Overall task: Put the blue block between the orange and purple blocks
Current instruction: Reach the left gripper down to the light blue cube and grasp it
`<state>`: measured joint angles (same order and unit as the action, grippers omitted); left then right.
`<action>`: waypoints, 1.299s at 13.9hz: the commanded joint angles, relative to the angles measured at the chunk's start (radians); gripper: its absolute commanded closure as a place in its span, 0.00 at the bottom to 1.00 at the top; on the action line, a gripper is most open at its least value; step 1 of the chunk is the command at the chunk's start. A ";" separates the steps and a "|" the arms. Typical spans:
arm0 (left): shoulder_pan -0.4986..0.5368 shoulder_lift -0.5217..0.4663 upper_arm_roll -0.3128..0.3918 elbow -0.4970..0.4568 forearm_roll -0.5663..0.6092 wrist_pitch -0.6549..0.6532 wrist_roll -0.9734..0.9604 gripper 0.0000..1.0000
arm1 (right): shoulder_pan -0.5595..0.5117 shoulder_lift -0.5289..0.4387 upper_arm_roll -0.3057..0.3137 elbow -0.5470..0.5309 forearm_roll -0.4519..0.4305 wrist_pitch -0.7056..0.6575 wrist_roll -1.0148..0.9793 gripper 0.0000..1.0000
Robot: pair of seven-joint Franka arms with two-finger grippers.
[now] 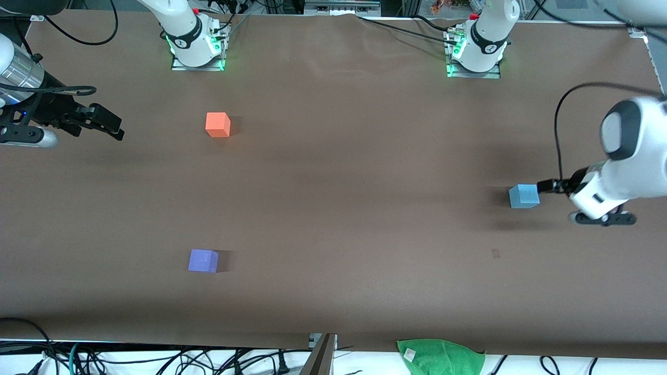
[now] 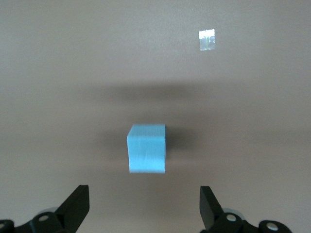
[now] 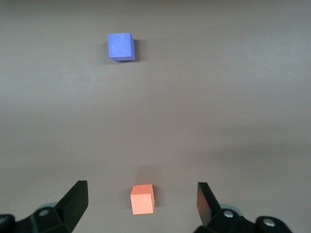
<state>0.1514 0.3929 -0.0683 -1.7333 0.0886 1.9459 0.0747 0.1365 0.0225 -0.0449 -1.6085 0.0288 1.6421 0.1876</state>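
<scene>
Right gripper (image 1: 117, 128) up in the air at the right arm's end of the table (image 1: 333, 208), fingers spread wide, nothing between them; this arm waits. In its wrist view the black fingertips (image 3: 77, 199) frame the orange block with clear gaps either side.

Orange block (image 1: 218, 124) sits on the brown surface toward the right arm's end, closer to the edge where the bases stand, upright, untouched. Purple block (image 1: 203, 260) also toward the right arm's end, nearer the front camera than orange, close to the camera-side edge. The two are well apart, bare tabletop between them.

Blue block (image 1: 523, 196) rests on the surface toward the left arm's end, roughly midway between base edge and camera edge, well apart from the other two cubes. Small tape patch (image 1: 495, 253) near it, nearer the camera.

Left gripper (image 1: 544, 185) hangs just beside the blue block, jaws fully apart, gripping nothing; in its wrist view the cube (image 2: 146, 148) lies ahead of the fingertips (image 2: 77, 204), not between them.

Green cloth (image 1: 440, 357) lies past the camera-side edge.
</scene>
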 commanded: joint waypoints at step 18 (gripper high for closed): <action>0.092 0.050 -0.004 -0.420 0.031 0.660 0.074 0.70 | -0.008 0.005 0.002 0.015 0.017 0.005 -0.014 0.00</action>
<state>0.2373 0.4516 -0.0662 -2.1525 0.0983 2.5969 0.1430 0.1364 0.0225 -0.0449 -1.6084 0.0291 1.6483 0.1876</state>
